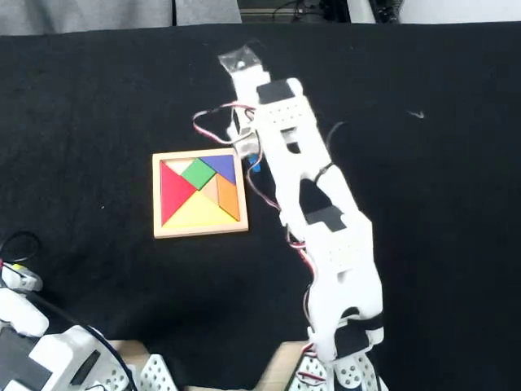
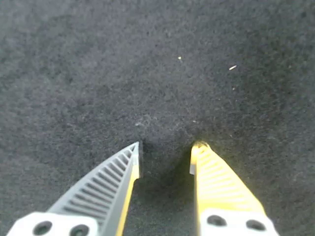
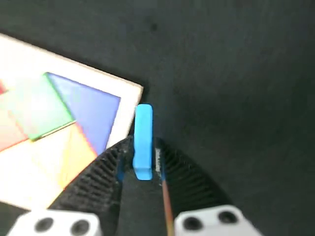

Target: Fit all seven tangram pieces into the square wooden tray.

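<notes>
Wooden tray (image 1: 157,199): left of desk centre, on black cloth (image 1: 423,204); holds red piece (image 1: 173,191), green piece (image 1: 198,173), violet piece (image 1: 221,165), yellow piece (image 1: 202,213), orange piece (image 1: 229,195), tan piece (image 1: 211,190).
Blue piece (image 3: 143,120): on edge, just outside the tray's right rim, near its far corner.
Right gripper (image 3: 142,147): jaws pinching the blue piece.
Left gripper (image 2: 165,150): jaws spread apart, above bare cloth.

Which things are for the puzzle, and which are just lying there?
For the puzzle: square wooden tray; red triangle and yellow triangle inside it; light blue flat piece, held by the right gripper.
Just there: black table cloth; left gripper, open over the cloth.
</notes>
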### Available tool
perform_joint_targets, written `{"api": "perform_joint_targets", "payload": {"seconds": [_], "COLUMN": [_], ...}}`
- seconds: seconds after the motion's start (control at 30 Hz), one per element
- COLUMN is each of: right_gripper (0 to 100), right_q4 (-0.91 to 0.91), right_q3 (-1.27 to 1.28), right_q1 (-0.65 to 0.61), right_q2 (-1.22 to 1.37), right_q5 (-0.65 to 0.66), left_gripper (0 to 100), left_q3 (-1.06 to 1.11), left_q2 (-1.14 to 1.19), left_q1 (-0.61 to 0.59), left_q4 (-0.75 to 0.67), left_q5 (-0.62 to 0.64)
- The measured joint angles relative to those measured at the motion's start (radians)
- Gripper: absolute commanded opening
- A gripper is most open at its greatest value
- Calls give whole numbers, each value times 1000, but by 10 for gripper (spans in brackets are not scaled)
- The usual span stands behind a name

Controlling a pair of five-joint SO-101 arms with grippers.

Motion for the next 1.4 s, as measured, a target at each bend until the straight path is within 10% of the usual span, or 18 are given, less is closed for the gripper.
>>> {"api": "perform_joint_targets", "payload": {"seconds": [0.5,1.13,1.4], "right_gripper": [11,15,161], "right_q4": [-190,-350,-350], "right_q3": [-46,-48,-48], "right_q1": [-259,-278,-278], "right_q2": [86,184,186], "right_q5": [612,744,744], "left_gripper": [180,180,180], "left_q3": [0,0,0], "left_q2": [0,0,0], "left_q1": [0,0,0], "left_q4": [0,0,-2], "left_q5": [0,0,0]}}
